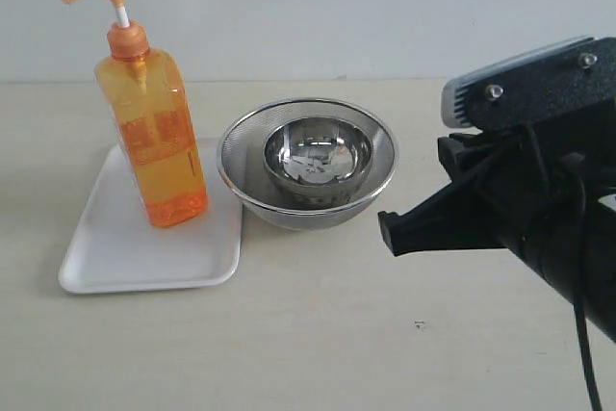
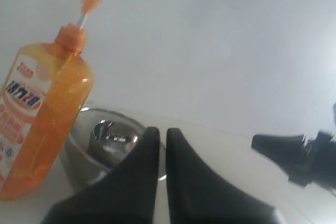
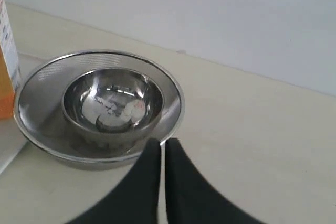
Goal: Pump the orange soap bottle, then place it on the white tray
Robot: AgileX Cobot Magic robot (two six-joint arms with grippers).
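The orange soap bottle point(image 1: 159, 141) stands upright on the white tray point(image 1: 115, 257) at the left, with its pump head up and its spout pointing left. Neither gripper touches it. My right gripper point(image 1: 390, 234) hovers at the right of the table, shut and holding nothing, with its tips point(image 3: 163, 144) pointing at the steel bowls. My left gripper point(image 2: 163, 132) is also shut and empty. In its wrist view the bottle point(image 2: 42, 114) shows its white-and-red label beside the bowls. The left arm is outside the exterior view.
A small steel bowl point(image 1: 318, 156) sits inside a larger steel mesh bowl point(image 1: 380, 185) just right of the tray, between the bottle and the right gripper. A pale wall stands behind the beige tabletop point(image 1: 318, 334).
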